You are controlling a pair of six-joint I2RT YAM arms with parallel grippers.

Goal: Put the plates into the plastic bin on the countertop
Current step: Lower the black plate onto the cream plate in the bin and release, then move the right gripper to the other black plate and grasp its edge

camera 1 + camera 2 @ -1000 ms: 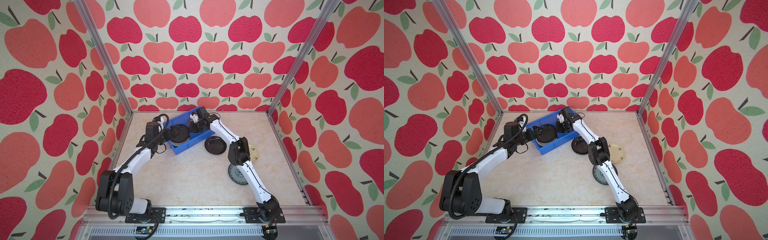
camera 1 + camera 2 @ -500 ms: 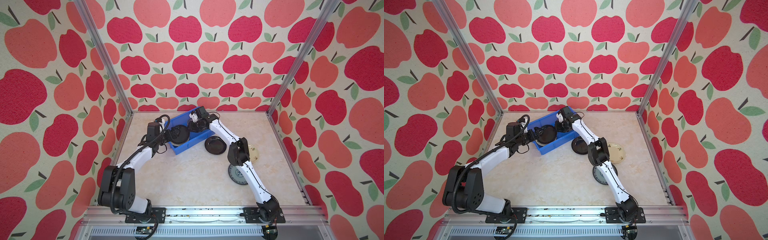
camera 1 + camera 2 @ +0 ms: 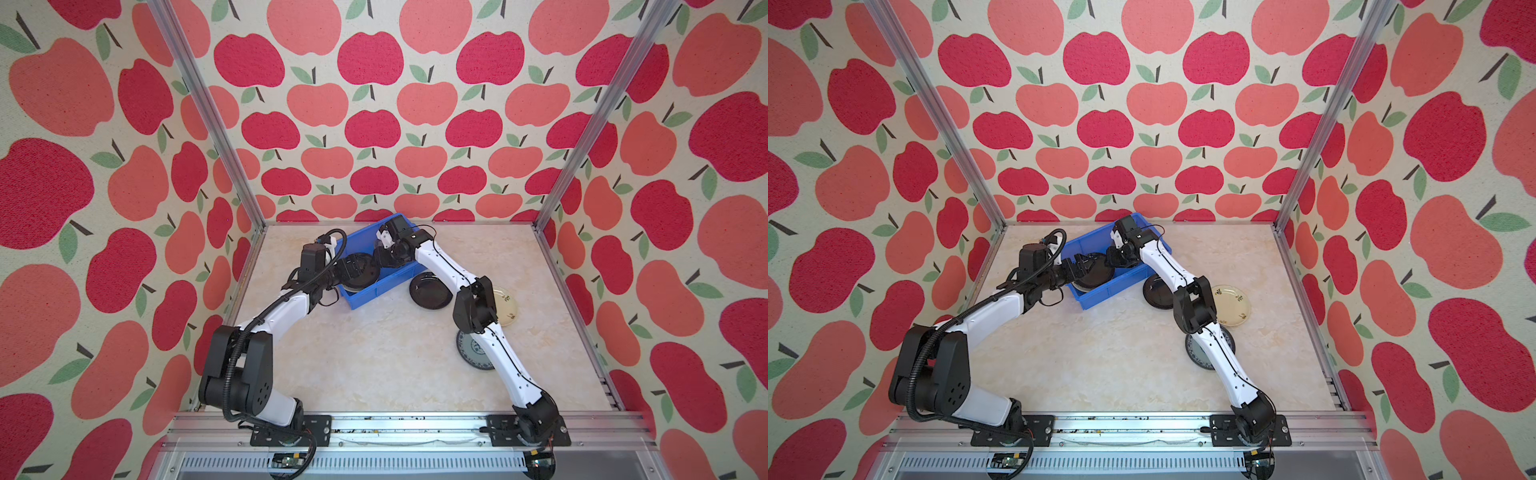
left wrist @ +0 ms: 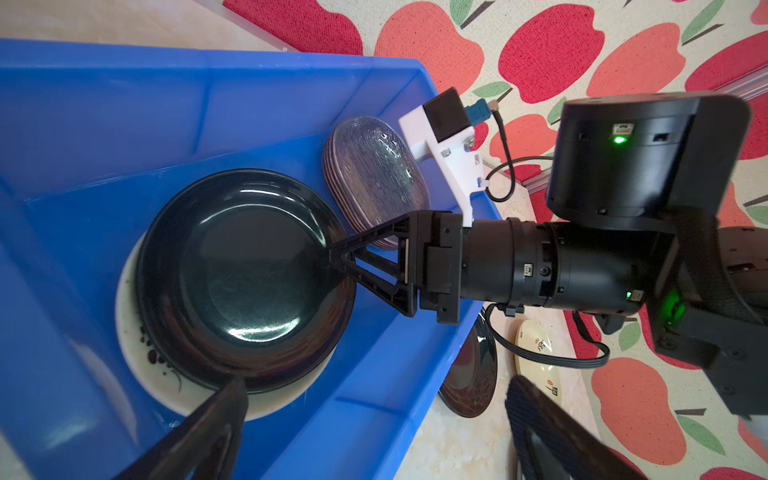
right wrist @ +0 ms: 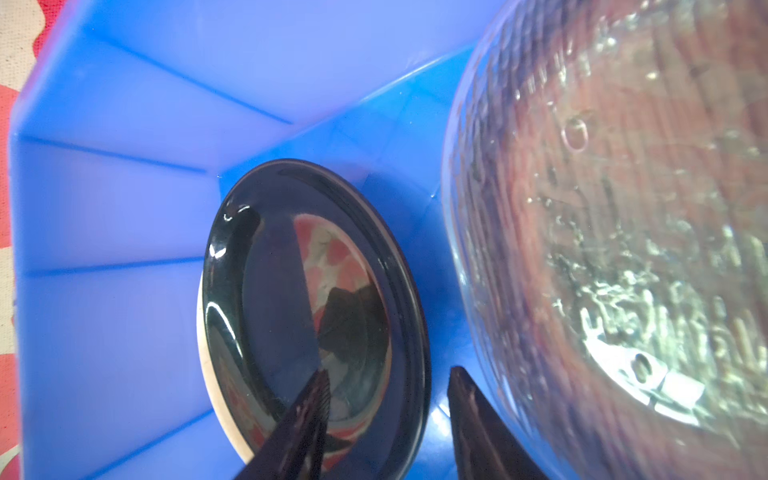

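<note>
1. My R gripper [image 5: 386, 384]: jaws part-open astride the rim of black plate [image 4: 245, 274], not pinching. Plate lies in blue bin [image 4: 124, 104], on white plate [image 4: 126, 316].
2. My L gripper [image 3: 1079, 266]: wide, empty, at bin.
3. 2nd black plate [image 3: 430, 291] on bench [image 3: 374, 353]: prob. stiff, slick, breakable; pinch raised rim.

The bin [image 3: 365, 297] is bright blue. The black plate [image 4: 245, 274] is glossy; the white plate [image 4: 166, 382] has dark blotches. The glass plates [image 4: 376, 174] are clear and textured. The cream plate [image 3: 1231, 305] has small dark marks. The countertop [image 3: 374, 353] is beige, marbled.
</note>
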